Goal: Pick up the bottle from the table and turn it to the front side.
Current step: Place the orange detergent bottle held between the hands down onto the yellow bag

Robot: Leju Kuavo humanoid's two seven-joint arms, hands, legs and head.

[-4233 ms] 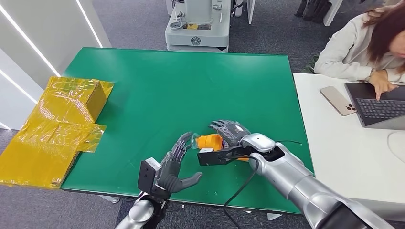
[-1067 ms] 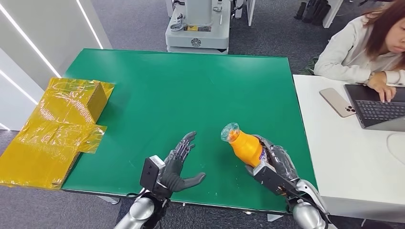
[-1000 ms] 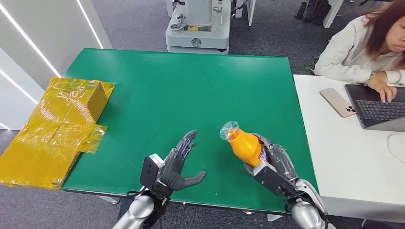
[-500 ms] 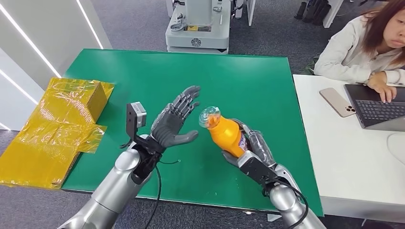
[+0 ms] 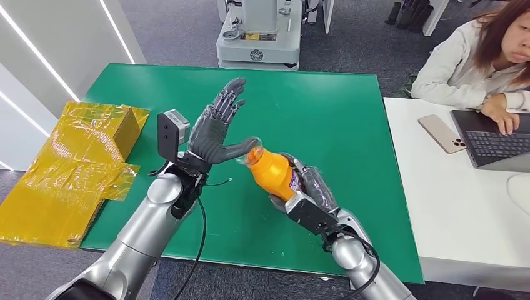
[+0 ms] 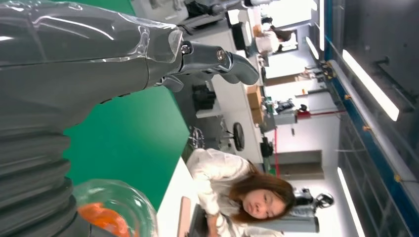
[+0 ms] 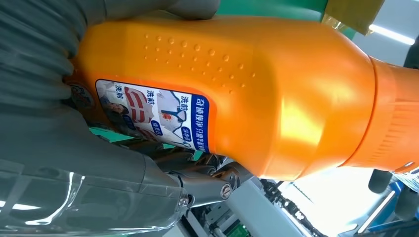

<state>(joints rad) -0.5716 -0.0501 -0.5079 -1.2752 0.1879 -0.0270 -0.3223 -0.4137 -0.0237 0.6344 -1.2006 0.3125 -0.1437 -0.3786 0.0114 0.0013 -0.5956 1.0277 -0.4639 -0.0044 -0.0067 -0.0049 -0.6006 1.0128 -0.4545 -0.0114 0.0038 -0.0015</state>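
Observation:
An orange bottle with a clear cap is held off the green table, tilted, cap pointing toward my left. My right hand grips its lower body from underneath. In the right wrist view the bottle shows a printed label against my right hand. My left hand is raised beside the cap with fingers spread, holding nothing, its thumb just over the cap. The left wrist view shows the left hand and the clear cap close beside it.
A box wrapped in yellow film lies at the table's left edge. On the right stands a white table with a phone and a laptop, where a person sits. A grey machine base stands beyond the far edge.
My right hand has carried the bottle up and to the left. My left hand has risen and moved farther out, so the cap now sits under its thumb.

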